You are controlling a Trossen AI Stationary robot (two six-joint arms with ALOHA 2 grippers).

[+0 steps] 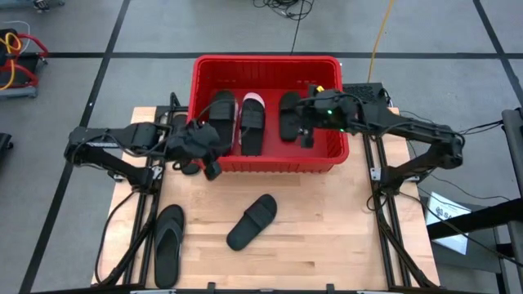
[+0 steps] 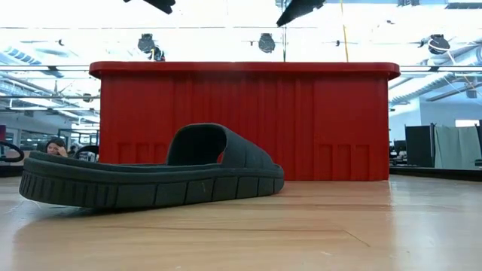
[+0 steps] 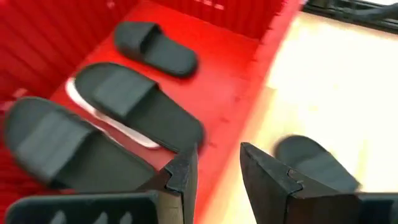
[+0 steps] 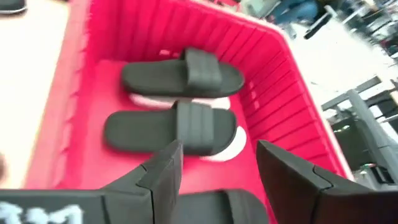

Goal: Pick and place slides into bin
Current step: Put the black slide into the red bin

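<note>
I am finding no text, brand, number or sign that I can read anywhere. A white sheet (image 1: 445, 208) is lying on the floor just beside the bench's right edge, carrying dark print too small for me to make out. In my right wrist view, a pale mark (image 4: 31, 211) is showing on the dark housing behind my fingers, but it is blurred and cut off by the frame edge, so I cannot tell what it says.

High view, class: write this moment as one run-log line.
left gripper: open, empty, at red bin front rim | right gripper: open, empty, over bin | on table: black slide, black flip-flop
</note>
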